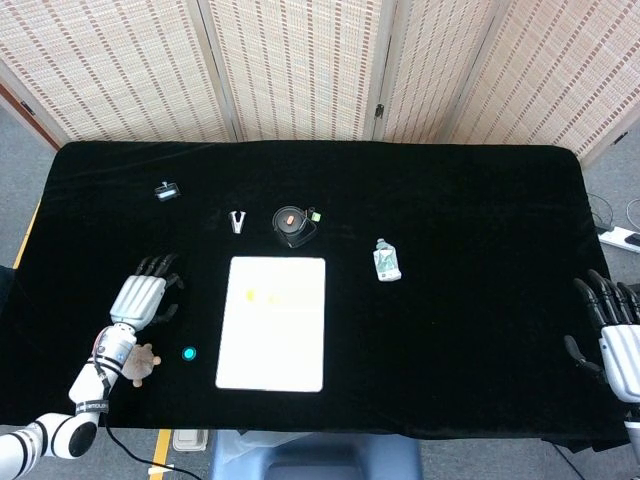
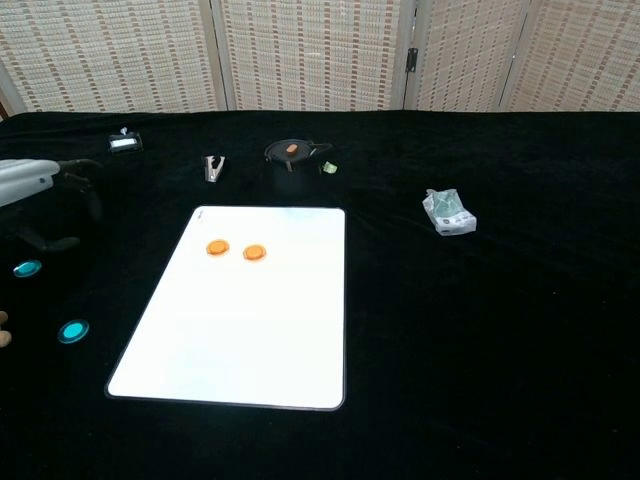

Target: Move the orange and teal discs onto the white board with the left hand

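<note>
Left hand (image 1: 140, 298) hovers over the black counter (image 1: 460, 220), well to the left of the white board (image 1: 272, 340). Its fingers are spread and nothing is in them. In the chest view it shows only at the left frame edge.

Two orange discs (image 2: 217, 247) (image 2: 254, 252) lie side by side on the upper part of the white board; that half of the task looks done. Two teal discs remain on the counter, left of the board. One (image 2: 27, 268) lies near the hand, just below it in the chest view; in the head view the hand hides it. The other (image 1: 188, 353) lies between the hand and the board's lower left edge.

Judgement: the next pick turns on the nearer teal disc, almost under the hand. The discs are round, so no long axis governs the approach.

Right hand (image 1: 612, 335) rests at the counter's far right edge, fingers apart, holding nothing, well away from every disc.
</note>
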`<control>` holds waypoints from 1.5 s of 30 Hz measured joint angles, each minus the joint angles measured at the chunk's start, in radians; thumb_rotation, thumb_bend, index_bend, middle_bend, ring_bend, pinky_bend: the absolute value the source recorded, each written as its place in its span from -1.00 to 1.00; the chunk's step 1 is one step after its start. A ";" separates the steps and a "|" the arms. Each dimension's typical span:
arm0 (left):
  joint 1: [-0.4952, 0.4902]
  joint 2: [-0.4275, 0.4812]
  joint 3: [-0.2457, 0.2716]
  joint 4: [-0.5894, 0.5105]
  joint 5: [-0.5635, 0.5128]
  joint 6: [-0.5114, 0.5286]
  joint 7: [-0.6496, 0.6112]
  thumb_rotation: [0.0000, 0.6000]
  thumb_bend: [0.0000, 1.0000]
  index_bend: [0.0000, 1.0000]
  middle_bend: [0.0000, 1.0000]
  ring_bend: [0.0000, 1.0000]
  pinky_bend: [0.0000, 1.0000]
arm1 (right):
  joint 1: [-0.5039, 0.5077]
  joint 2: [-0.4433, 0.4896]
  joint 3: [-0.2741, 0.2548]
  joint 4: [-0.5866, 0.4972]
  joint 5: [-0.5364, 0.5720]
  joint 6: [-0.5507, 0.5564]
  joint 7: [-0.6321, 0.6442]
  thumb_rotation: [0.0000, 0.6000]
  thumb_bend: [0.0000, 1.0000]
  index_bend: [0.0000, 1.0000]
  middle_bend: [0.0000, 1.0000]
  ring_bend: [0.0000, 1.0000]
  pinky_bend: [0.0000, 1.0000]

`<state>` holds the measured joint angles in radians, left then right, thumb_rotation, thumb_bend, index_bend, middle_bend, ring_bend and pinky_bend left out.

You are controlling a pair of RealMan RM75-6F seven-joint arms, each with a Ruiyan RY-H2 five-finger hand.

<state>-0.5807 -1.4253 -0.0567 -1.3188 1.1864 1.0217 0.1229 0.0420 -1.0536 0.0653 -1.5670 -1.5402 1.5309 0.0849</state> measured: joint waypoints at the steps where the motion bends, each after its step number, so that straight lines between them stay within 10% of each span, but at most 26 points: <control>1: 0.007 -0.002 0.004 0.009 0.003 0.001 -0.006 1.00 -0.12 -0.16 -0.89 -1.00 -1.00 | 0.001 0.000 0.000 -0.001 -0.001 0.000 -0.001 1.00 -0.15 -1.00 -1.00 -1.00 -1.00; 45: 0.096 -0.061 -0.011 0.185 0.019 -0.073 -0.079 1.00 -0.13 -0.14 -0.89 -1.00 -1.00 | -0.006 0.006 -0.004 -0.016 -0.002 0.012 -0.013 1.00 -0.15 -1.00 -1.00 -1.00 -1.00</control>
<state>-0.4845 -1.4864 -0.0676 -1.1336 1.2052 0.9487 0.0434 0.0364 -1.0478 0.0612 -1.5830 -1.5424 1.5433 0.0715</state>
